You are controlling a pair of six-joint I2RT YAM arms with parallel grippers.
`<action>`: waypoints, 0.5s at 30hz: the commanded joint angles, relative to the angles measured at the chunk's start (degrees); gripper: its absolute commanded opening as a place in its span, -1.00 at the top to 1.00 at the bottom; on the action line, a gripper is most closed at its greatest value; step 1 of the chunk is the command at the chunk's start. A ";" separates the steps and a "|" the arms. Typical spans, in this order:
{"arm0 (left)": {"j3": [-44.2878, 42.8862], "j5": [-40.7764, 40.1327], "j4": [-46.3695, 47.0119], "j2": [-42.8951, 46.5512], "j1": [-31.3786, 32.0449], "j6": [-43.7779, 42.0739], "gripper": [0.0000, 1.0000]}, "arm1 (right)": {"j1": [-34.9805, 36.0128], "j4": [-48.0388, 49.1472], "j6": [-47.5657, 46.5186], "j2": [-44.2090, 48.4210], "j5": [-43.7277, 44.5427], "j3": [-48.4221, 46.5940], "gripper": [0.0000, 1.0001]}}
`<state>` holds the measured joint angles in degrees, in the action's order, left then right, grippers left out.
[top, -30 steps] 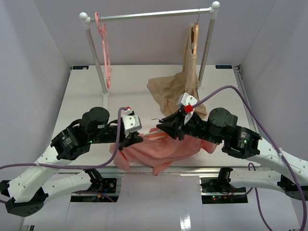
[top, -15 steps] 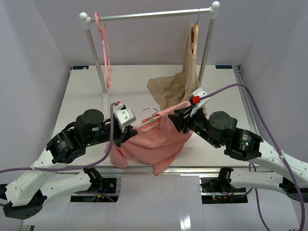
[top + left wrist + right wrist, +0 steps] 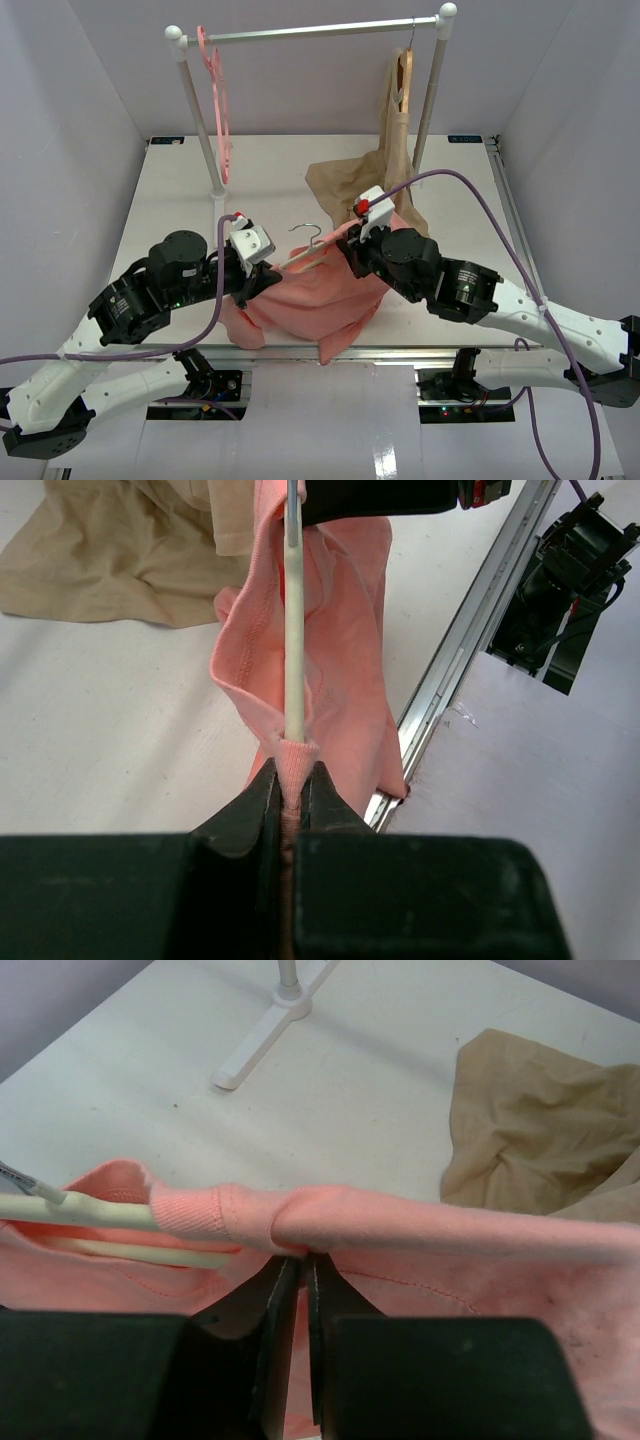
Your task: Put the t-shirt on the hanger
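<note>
Hanging by the near edge of the table (image 3: 180, 190), the t-shirt (image 3: 320, 300) drapes the hanger (image 3: 293, 630), bar running left to right, hook pointing far; left fingers (image 3: 245, 805) and right fingers (image 3: 262, 1295) each pinch its fabric.

No text, number, brand or sign can be read in any view. The t-shirt (image 3: 320, 295) is plain coral cloth, and the hanger (image 3: 300, 258) is a plain cream rod with a bare metal hook. A small red tab (image 3: 362, 208) sits on the right arm's wrist housing, at about 1 o'clock from the t-shirt in the top view. It is too small to show any lettering.
</note>
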<state>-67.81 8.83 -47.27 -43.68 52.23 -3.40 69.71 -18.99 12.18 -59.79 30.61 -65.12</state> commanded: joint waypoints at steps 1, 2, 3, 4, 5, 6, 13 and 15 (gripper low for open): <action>-0.71 -1.01 2.19 1.63 -0.16 -0.10 1.00 | -0.07 2.60 1.49 1.43 4.55 -1.99 0.85; -0.66 -1.38 1.52 1.57 -0.12 -0.51 1.00 | -0.02 2.23 1.43 2.00 5.42 -2.23 0.84; -0.66 -2.23 1.05 1.50 -0.18 -0.90 1.00 | -0.02 1.70 1.37 2.39 6.21 -2.49 0.84; -0.59 -2.96 0.47 1.35 -0.20 -0.99 1.00 | -0.08 1.59 1.35 2.96 6.39 -2.55 0.84; -0.45 -3.54 -0.29 1.31 -0.20 -1.46 1.00 | -0.06 1.27 1.04 3.91 6.97 -2.83 0.84; -0.30 -4.07 -1.07 1.31 -0.20 -2.05 1.00 | -0.02 0.89 0.64 4.94 7.71 -3.18 0.84; -0.43 0.95 -3.09 1.66 -0.20 -4.42 1.00 | -0.36 -0.44 -3.57 5.04 9.95 -8.26 0.84; -0.69 1.03 -3.61 1.54 -0.20 -4.55 1.00 | -0.54 -1.08 -4.39 4.01 9.22 -9.55 0.84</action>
<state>-67.77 7.75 -50.20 -43.01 52.23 -6.58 69.70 -21.00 10.57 -55.13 37.31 -70.45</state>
